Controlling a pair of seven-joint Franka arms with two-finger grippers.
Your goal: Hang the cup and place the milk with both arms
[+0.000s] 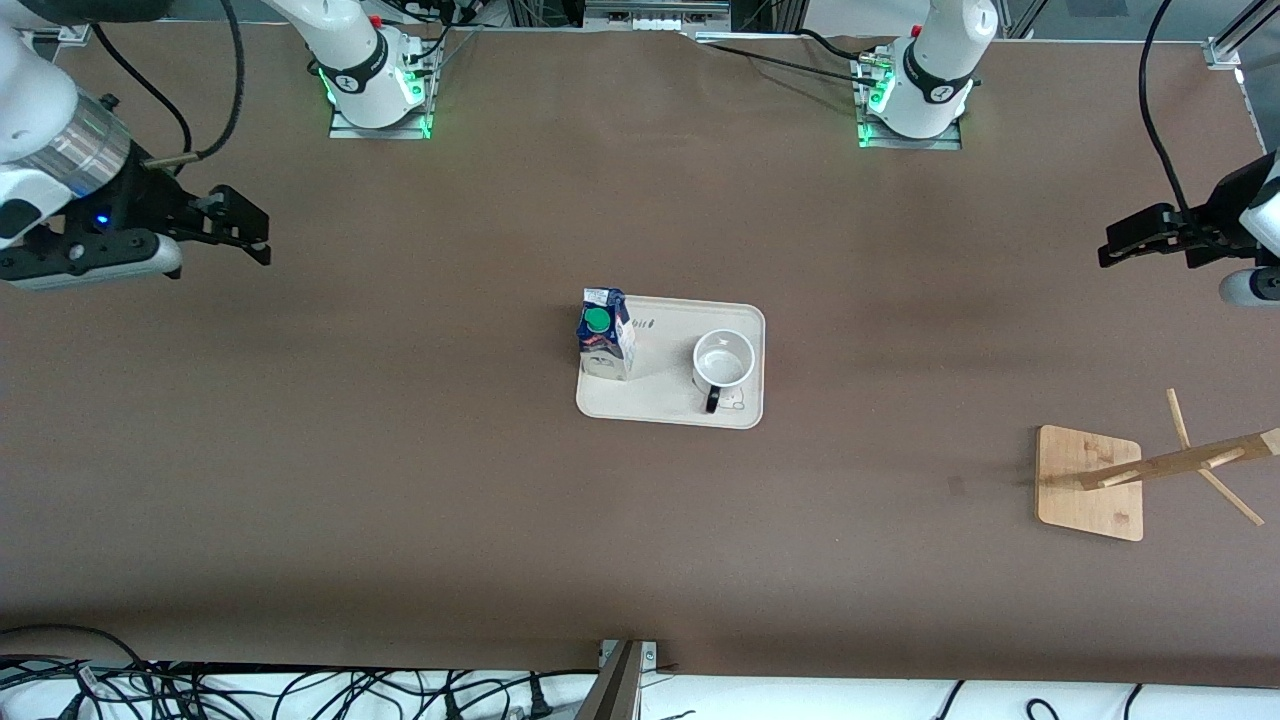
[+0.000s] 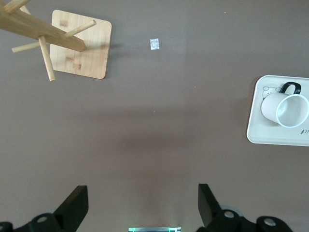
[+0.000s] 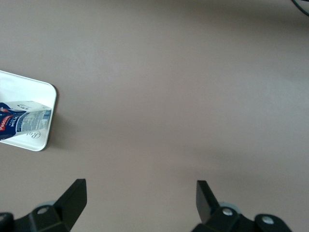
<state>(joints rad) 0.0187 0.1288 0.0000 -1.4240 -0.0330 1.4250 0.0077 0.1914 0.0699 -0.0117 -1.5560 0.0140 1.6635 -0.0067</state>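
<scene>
On the tray at the table's centre, the cup stands at three o'clock of the milk, nearer the released left hand, the milk nearer the released right hand.
</scene>
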